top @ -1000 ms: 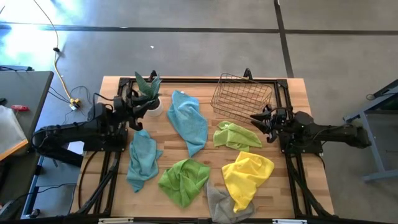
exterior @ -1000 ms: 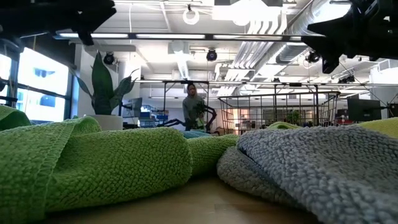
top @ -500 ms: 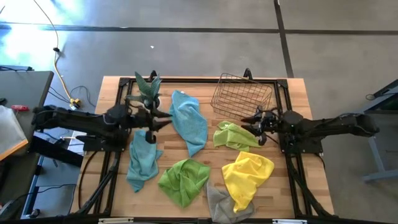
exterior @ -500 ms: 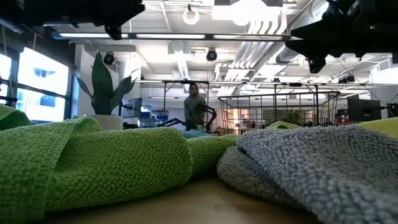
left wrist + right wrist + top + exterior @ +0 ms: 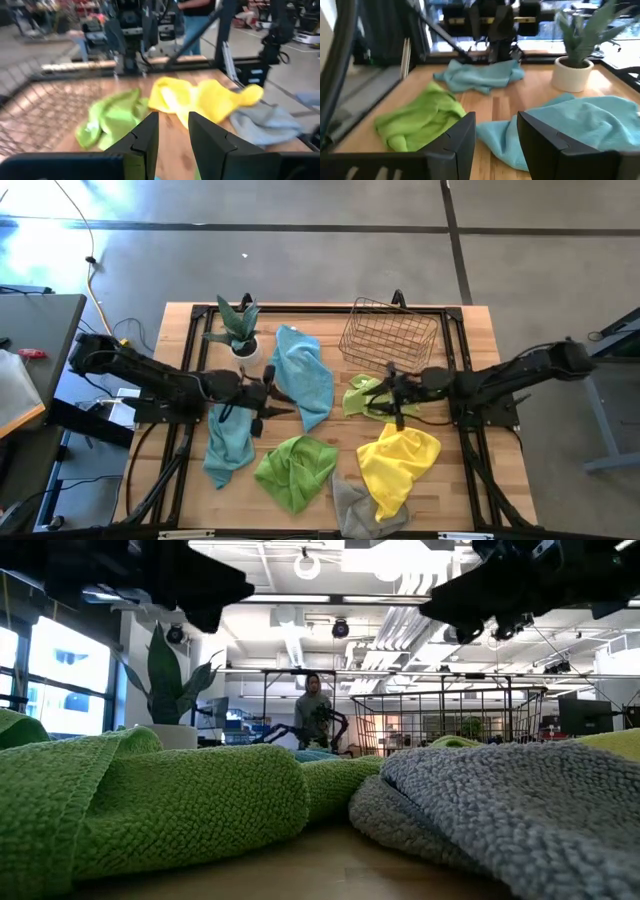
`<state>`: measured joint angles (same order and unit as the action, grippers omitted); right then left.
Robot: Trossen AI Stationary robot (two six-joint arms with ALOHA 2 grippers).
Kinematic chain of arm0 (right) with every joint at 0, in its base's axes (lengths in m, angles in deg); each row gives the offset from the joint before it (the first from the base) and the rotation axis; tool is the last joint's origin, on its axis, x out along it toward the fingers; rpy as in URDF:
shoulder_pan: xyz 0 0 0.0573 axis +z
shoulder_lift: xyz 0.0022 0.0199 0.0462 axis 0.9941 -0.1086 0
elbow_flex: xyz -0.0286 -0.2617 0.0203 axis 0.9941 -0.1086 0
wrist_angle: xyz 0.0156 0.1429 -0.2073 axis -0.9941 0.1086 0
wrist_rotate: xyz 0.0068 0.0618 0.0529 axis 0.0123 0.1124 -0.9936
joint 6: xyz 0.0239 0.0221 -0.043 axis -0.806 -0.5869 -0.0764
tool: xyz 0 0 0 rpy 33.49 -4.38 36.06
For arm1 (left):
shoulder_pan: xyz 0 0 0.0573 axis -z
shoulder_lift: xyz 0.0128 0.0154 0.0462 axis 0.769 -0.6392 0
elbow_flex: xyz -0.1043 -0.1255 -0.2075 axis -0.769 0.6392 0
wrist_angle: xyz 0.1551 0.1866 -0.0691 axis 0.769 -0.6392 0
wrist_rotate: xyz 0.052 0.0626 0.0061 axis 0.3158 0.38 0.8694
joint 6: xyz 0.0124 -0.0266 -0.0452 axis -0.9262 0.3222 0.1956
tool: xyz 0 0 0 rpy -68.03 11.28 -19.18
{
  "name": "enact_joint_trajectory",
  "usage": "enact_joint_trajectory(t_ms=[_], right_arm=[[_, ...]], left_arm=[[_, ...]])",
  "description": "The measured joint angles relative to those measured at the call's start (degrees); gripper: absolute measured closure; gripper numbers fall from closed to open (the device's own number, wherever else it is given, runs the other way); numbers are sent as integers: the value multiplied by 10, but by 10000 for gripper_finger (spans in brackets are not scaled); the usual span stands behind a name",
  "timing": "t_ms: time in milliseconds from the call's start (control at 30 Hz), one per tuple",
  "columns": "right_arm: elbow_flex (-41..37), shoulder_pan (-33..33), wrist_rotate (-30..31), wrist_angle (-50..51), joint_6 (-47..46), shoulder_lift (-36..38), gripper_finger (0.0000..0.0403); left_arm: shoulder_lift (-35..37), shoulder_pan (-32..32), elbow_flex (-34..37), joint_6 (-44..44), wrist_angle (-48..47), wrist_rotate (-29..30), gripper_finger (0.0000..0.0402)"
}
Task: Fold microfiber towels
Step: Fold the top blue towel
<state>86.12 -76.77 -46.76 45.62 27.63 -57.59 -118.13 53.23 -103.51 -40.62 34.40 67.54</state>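
Note:
Six microfiber towels lie crumpled on the wooden table: a large teal one (image 5: 305, 375), a smaller teal one (image 5: 228, 442), a lime green one (image 5: 295, 470), a second lime green one (image 5: 372, 400), a yellow one (image 5: 398, 462) and a grey one (image 5: 355, 508) at the near edge. My left gripper (image 5: 272, 402) hangs open above the gap between the two teal towels, pointing toward the table's right. My right gripper (image 5: 385, 392) is open above the second lime green towel, pointing left. Nothing lies between either pair of fingers (image 5: 150, 140) (image 5: 457, 137).
A copper wire basket (image 5: 388, 335) stands at the far right and a potted plant (image 5: 238, 330) at the far left. A black frame runs round the table's edge (image 5: 180, 480). In the low view a person (image 5: 312, 710) stands in the room beyond.
Both arms have stretched out toward the table's middle. My left gripper has swung from beside the plant toward the right and the near edge, sinking a little. My right gripper has gone from beside the basket toward the left, over the lime green towel. The towels have not moved.

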Motion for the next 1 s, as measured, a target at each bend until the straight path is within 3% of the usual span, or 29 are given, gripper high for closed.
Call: enact_joint_trajectory(t_ms=[333,600,1000], right_arm=[[104,30,35,0,140,-197,265],[203,29,34,1,224,-357,265],[338,31,34,17,259,-517,265]], left_arm=[[-30,82,0,88,2,0,307],[-30,140,0,152,70,0,307],[-30,206,0,150,143,16,307]])
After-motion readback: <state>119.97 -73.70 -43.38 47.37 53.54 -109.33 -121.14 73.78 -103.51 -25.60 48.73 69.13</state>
